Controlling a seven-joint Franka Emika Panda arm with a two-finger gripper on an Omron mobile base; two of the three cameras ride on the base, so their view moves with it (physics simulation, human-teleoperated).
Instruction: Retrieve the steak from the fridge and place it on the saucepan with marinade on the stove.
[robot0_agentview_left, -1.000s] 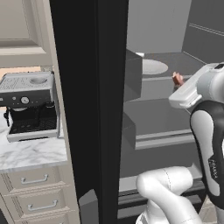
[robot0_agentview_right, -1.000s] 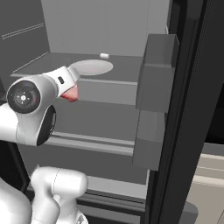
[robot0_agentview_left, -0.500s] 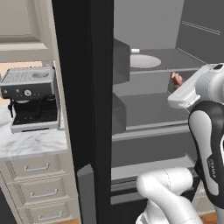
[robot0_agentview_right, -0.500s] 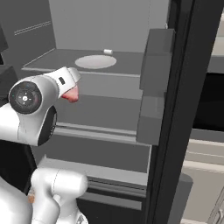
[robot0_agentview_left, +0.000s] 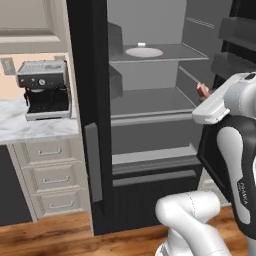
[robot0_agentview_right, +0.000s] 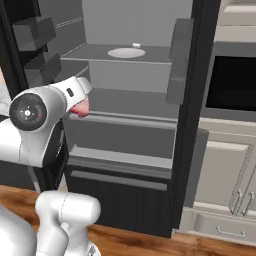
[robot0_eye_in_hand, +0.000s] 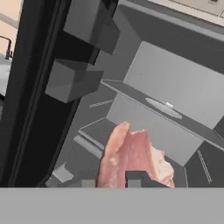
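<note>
Nearest in the hand view, one dark tip of the fingers (robot0_eye_in_hand: 139, 178) rises at 6 o'clock with the steak (robot0_eye_in_hand: 131, 157) pressed against it, the pink slab standing up from the tip toward 12 o'clock and leaning slightly to 11; the fingers are pinched shut on the meat, which hangs in the air and touches no shelf. In the left base view the steak (robot0_agentview_left: 202, 90) pokes out at 11 o'clock from the white hand, in front of the fridge's (robot0_agentview_left: 90, 75) open grey interior, level with the middle shelf; in the right base view it (robot0_agentview_right: 80, 108) shows as a red-pink lobe at 4 o'clock of the hand. Beyond the steak lie the grey shelves, and on the upper shelf, well apart from the meat, sits a round white plate (robot0_agentview_left: 144, 52) with a small white block (robot0_agentview_left: 141, 44) just behind it. Out past the left fridge door, at 9 o'clock in the left base view, a coffee machine (robot0_agentview_left: 44, 89) stands on a marble surface (robot0_agentview_left: 30, 131) over white drawers.
</note>
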